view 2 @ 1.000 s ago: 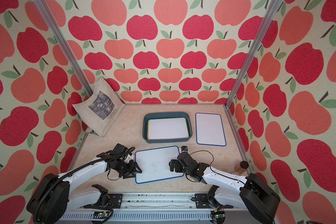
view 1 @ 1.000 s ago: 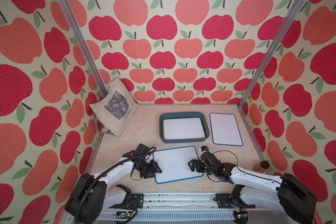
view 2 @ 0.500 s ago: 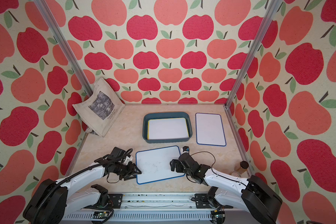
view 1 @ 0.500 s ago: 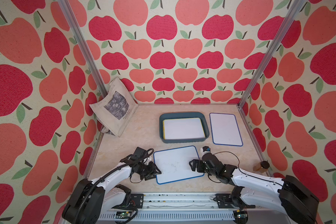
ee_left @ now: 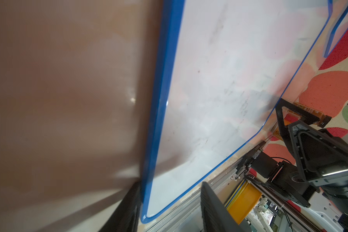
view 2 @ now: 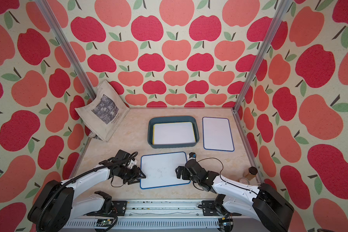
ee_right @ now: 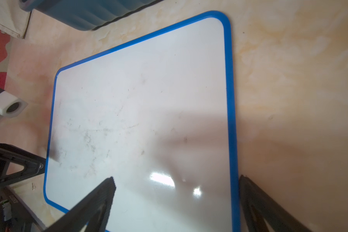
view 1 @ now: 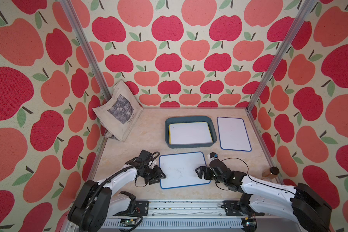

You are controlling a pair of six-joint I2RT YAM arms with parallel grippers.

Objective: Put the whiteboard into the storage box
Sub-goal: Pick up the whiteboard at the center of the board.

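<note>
A blue-framed whiteboard lies flat near the table's front, seen in both top views. My left gripper is at its left edge near the front corner. In the left wrist view that gripper is open, with the blue frame against one finger and the other finger over the white face. My right gripper stands wide open astride the board's right edge, one finger over the board, the other on the table. The teal storage box behind holds a yellow-framed board.
A second blue-framed board lies right of the box. A beige tote bag leans in the back left corner. The small white and blue piece by the near board's back right corner is part of my right gripper. A brown bottle stands front right.
My left gripper has shifted slightly toward the front along the board's left edge and its jaws have narrowed. The right arm and the board have barely moved.
</note>
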